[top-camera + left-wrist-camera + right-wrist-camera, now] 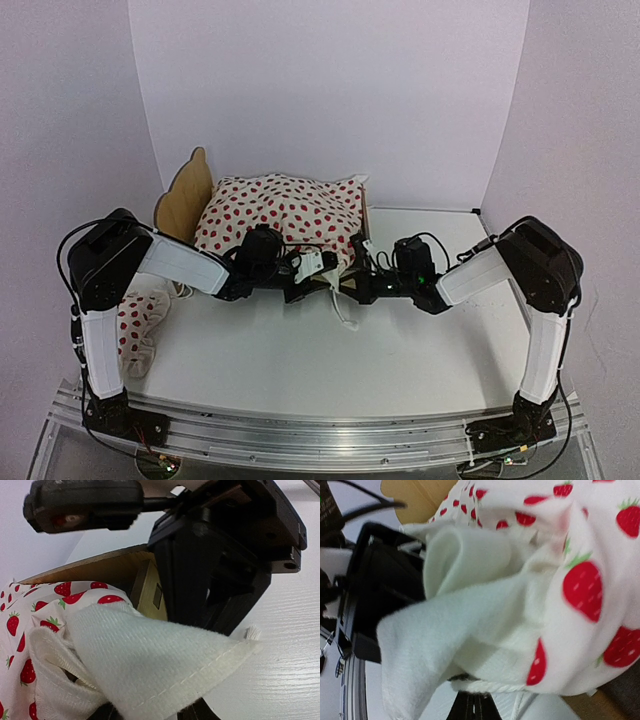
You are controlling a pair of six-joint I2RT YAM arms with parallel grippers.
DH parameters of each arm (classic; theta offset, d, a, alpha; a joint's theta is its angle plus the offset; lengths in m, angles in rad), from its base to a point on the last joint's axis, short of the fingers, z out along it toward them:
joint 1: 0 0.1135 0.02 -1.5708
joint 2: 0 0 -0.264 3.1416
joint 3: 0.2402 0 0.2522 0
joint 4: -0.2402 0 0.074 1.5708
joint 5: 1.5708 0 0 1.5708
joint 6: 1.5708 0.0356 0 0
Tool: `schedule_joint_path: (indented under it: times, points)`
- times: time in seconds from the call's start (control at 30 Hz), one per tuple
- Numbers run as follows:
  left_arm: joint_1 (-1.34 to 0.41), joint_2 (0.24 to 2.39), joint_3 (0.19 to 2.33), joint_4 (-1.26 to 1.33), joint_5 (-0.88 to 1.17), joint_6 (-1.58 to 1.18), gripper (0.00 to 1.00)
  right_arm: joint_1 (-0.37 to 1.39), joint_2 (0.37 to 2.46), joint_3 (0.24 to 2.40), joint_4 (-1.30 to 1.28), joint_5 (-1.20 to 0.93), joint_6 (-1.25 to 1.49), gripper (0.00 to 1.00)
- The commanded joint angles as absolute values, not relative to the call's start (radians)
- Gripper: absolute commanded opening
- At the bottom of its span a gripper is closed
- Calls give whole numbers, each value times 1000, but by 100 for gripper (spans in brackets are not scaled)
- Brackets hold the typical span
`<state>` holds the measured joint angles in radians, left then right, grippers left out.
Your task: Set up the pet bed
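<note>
The bed (pixel 185 195) sits at the far left of the counter (pixel 400 350), its headboard toward the far-left corner and its foot end toward the middle. A puffy spotted cloth (pixel 280 210) covers nearly all of it.

We judge the frame to be light, thin plywood. It looks stiff enough to push or lift by a side rail or the footboard, but it would probably skate or tip on the smooth counter if the cloth tugs it. The tall headboard looks the weakest place to grip. The cloth is soft and limp, so it is best taken by a hem or corner, and it will drag and bunch instead of sliding flat.

Both grippers meet at the foot end. The left gripper (pixel 312 266) has a cream corner of cloth lying across its jaws, and they stand partly open. The right gripper (pixel 358 272) has its jaws closed. Cloth drapes over them, and whether a fold is caught between them is hidden.

There is little room here. The two wrists are almost touching and the back wall is just behind the bed. A spotted bundle (pixel 140 320) lies under the left arm near the left edge. The near middle and right side of the counter offer open room.
</note>
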<state>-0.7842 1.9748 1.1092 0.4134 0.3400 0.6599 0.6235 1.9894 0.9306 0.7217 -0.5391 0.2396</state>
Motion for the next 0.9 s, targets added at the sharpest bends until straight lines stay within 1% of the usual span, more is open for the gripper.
schedule_joint_path:
  times: [0.0,0.23,0.33,0.5,0.67,0.87]
  points:
    - [-759,1977,1157,394,384,710,32,655,1997,972,591,-600,189,0]
    - [-758,1982,1154,331,417,748,29,658,1996,1004,594,-549,187,0]
    - [-750,1972,1148,305,408,745,28,658,1984,997,572,-462,175,0]
    - [-733,1975,1156,274,421,727,25,658,1975,1011,448,-324,128,0]
    - [-740,2005,1170,307,443,712,24,658,1995,1046,460,-345,130,0]
    - [-741,2057,1212,304,389,754,20,658,1991,1042,480,-314,123,0]
